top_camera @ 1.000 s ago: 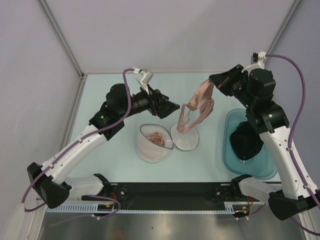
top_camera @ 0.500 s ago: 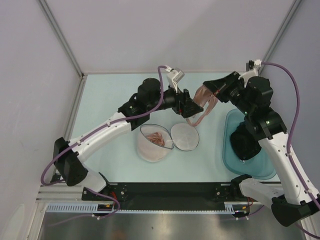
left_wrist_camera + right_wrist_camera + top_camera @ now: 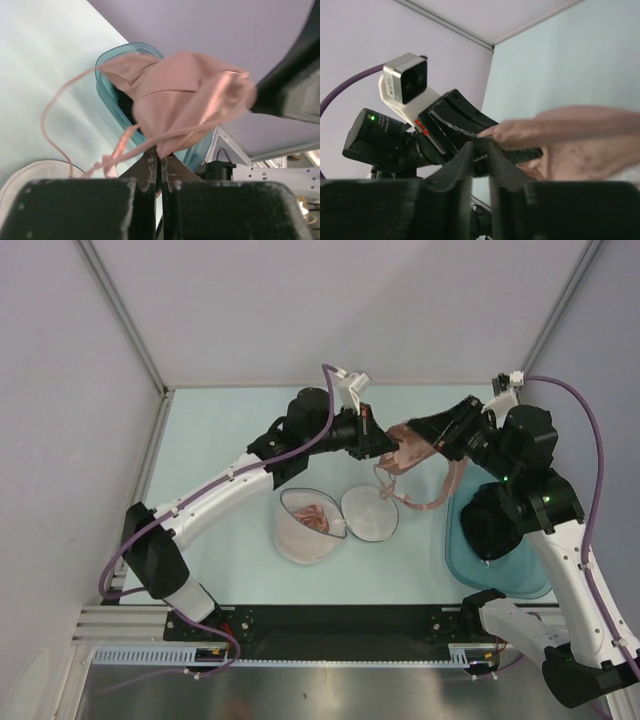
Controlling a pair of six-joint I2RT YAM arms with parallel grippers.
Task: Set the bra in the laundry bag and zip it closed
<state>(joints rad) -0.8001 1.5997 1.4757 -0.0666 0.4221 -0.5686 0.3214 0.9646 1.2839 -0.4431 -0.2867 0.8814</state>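
Finding 1: The laundry bag (image 3: 372, 521) lies open on the tabletop (image 3: 220, 460), its two domed white mesh halves side by side. The half farther from the basin holds a small pinkish bundle (image 3: 315, 517) that cannot be identified.

Finding 2: The bra (image 3: 410, 452) is not in the laundry bag. It hangs in the air above and just beyond the bag's basin-side half, stretched between the two arms. Its thin straps dangle toward that half. One loop hangs over the half's far rim, and whether it touches cannot be told. Another strap trails away from the bag toward the basin.

Finding 3: The left end effector (image 3: 383, 447) is above the far edge of the laundry bag. In the left wrist view its fingers are pressed together, pinching a fold of the satin cup.

Finding 4: The right end effector (image 3: 408, 435) meets the bra from the side away from the laundry bag. The right wrist view shows a narrow slit between its fingers, with a pointed end of the fabric at the tips. Whether they pinch it cannot be told.

Finding 5: A translucent teal basin (image 3: 520, 575) sits beside the laundry bag on the right arm's side, apart from it, and holds a black garment (image 3: 495, 525).
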